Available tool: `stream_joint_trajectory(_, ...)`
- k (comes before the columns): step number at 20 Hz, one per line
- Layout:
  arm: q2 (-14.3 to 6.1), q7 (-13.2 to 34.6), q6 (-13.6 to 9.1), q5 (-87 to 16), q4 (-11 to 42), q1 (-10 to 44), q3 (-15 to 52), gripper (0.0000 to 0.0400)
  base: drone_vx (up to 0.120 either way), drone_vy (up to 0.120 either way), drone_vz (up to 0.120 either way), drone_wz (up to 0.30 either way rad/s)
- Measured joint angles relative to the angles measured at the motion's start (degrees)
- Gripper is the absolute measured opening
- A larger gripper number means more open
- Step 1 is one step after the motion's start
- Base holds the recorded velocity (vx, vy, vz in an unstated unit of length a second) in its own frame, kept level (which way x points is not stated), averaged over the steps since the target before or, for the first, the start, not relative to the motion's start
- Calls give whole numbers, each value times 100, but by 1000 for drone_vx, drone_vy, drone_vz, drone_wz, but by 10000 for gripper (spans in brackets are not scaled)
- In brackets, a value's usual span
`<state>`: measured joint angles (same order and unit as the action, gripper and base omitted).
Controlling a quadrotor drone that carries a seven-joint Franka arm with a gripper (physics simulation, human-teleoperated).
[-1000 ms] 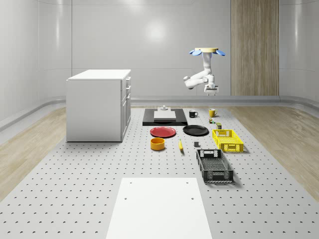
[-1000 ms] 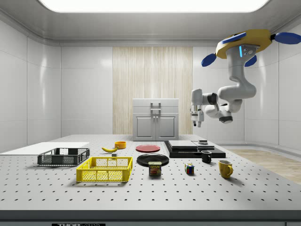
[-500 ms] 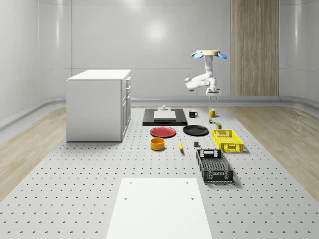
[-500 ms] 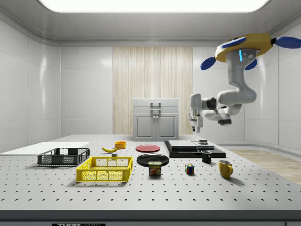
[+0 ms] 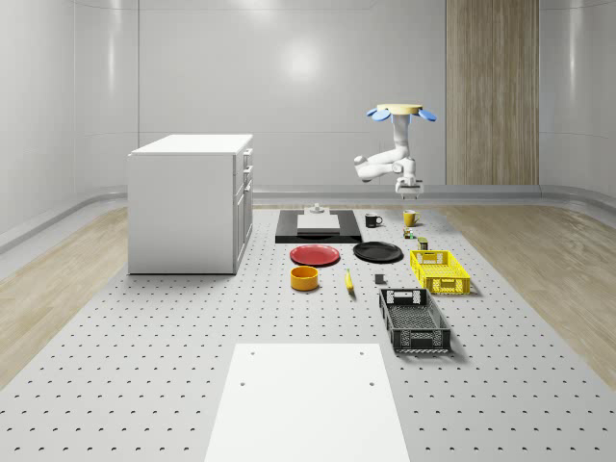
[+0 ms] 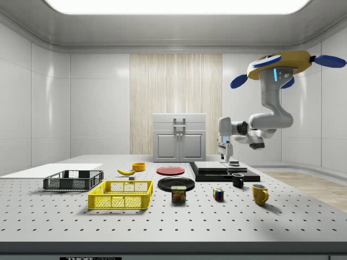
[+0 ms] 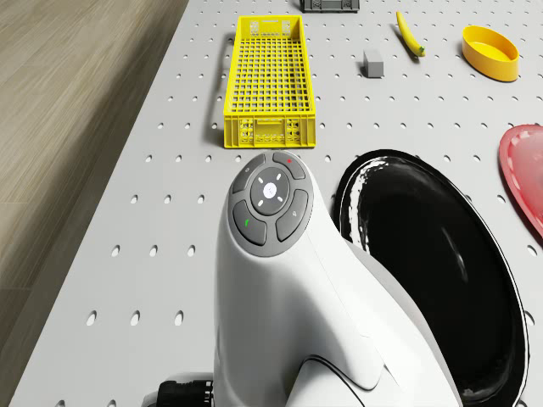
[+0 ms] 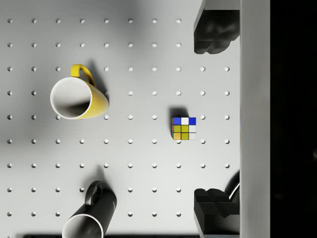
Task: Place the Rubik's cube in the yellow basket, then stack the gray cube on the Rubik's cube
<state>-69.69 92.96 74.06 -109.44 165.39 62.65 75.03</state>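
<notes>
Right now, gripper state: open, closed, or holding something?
Gripper: open and empty, hanging in the air above the Rubik's cube, which sits on the table.

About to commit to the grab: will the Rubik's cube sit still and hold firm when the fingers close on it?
Probably yes. The Rubik's cube rests flat on the table, so it should slide, not roll. Its flat sides suit the open end effector hanging above it. The glossy stickers may be slippery, and the layers might twist under an off-centre squeeze.

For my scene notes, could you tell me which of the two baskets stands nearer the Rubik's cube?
The yellow basket: it stands just beyond the Rubik's cube, while the black basket lies past it.
</notes>
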Motion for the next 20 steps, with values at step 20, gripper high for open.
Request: stream_joint_trajectory(20, -477, 129, 442, 233, -30, 139, 122, 400, 18, -12, -120, 0)
